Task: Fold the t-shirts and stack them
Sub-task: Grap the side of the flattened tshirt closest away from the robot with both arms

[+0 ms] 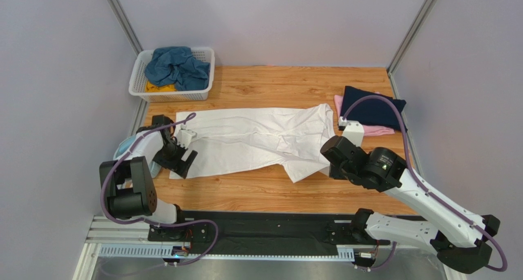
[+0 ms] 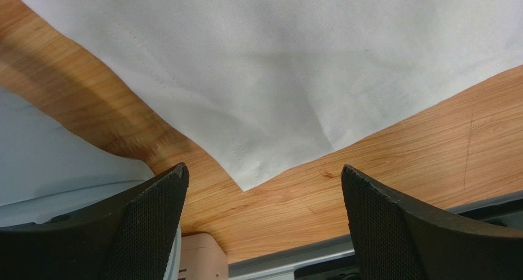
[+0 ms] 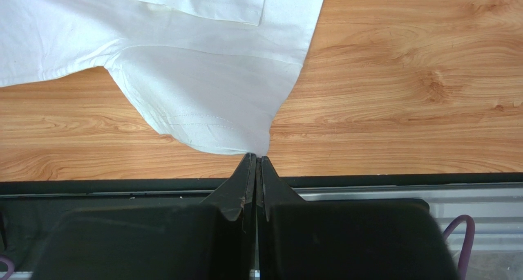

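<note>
A large white t-shirt (image 1: 251, 139) lies spread flat across the wooden table. My left gripper (image 1: 177, 156) is open and empty at its near left corner. In the left wrist view that corner (image 2: 248, 179) lies on the wood just ahead of the gap between the gripper's fingertips (image 2: 264, 168). My right gripper (image 1: 328, 152) is at the shirt's near right sleeve. In the right wrist view the gripper (image 3: 256, 157) is shut, pinching the sleeve's hem (image 3: 209, 117). A folded navy t-shirt (image 1: 371, 107) lies on a pink one (image 1: 375, 130) at the back right.
A white slatted basket (image 1: 140, 77) at the back left holds a crumpled teal-blue t-shirt (image 1: 178, 65) over a yellow one (image 1: 158, 87). A light-blue object sits by the left arm, also in the left wrist view (image 2: 55, 163). The table's near edge and black rail (image 1: 264, 225) run in front.
</note>
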Controlling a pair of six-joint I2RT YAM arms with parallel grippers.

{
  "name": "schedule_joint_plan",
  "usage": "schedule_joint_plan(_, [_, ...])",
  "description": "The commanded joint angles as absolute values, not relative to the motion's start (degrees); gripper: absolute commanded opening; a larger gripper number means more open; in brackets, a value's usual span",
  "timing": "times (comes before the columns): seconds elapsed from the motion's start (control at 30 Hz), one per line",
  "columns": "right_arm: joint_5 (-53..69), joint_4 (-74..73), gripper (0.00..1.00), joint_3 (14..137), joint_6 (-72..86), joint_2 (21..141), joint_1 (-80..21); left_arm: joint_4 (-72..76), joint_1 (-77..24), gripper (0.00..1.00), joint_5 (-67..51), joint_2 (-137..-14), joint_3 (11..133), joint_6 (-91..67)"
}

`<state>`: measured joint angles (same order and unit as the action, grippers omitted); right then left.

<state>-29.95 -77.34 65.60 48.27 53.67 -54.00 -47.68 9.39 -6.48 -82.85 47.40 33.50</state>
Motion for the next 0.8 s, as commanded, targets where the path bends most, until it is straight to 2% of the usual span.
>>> schedule_joint_plan(0.0, [-31.9, -91.6, 0.00, 67.4, 46.5, 52.6, -52.7, -48.2, 8.4, 1.00, -4.1, -84.6, 47.3, 33.5])
schedule_joint_plan(0.37, [-29.3, -87.3, 0.00, 65.2, 44.3, 51.4, -51.7, -45.7, 8.0, 1.00, -4.3, -88.9, 47.0, 32.0])
schedule_joint_plan(0.43, [-29.3, -87.3, 0.00, 65.2, 44.3, 51.1, -51.5, -45.7, 8.0, 0.96, -4.5, -89.2, 47.3, 31.9])
schedule_joint_plan(0.47, [-29.2, -87.3, 0.00, 65.2, 44.2, 50.9, -51.5, -45.8, 8.0, 0.93, -4.6, -89.2, 47.3, 31.7])
schedule_joint_plan(0.57, [-28.7, -87.1, 0.00, 65.3, 44.1, 50.8, -51.5, -46.0, 8.0, 0.74, -5.3, -89.6, 47.6, 31.2])
schedule_joint_plan(0.6, [-28.7, -86.9, 0.00, 65.5, 44.1, 50.9, -51.4, -46.1, 8.0, 0.59, -5.4, -89.8, 47.8, 31.0])
schedule_joint_plan(0.63, [-28.6, -86.8, 0.00, 65.6, 44.0, 50.9, -51.4, -46.3, 8.0, 0.50, -5.5, -90.3, 48.1, 30.9])
schedule_joint_plan(0.7, [-28.5, -86.7, 0.00, 65.7, 43.9, 51.1, -51.5, -47.5, 8.0, 0.35, -6.2, -91.1, 48.6, 30.6])
schedule_joint_plan(0.77, [-28.5, -86.6, 0.00, 65.6, 43.9, 51.2, -51.5, -47.6, 8.0, 0.25, -5.9, -91.2, 48.6, 30.6])
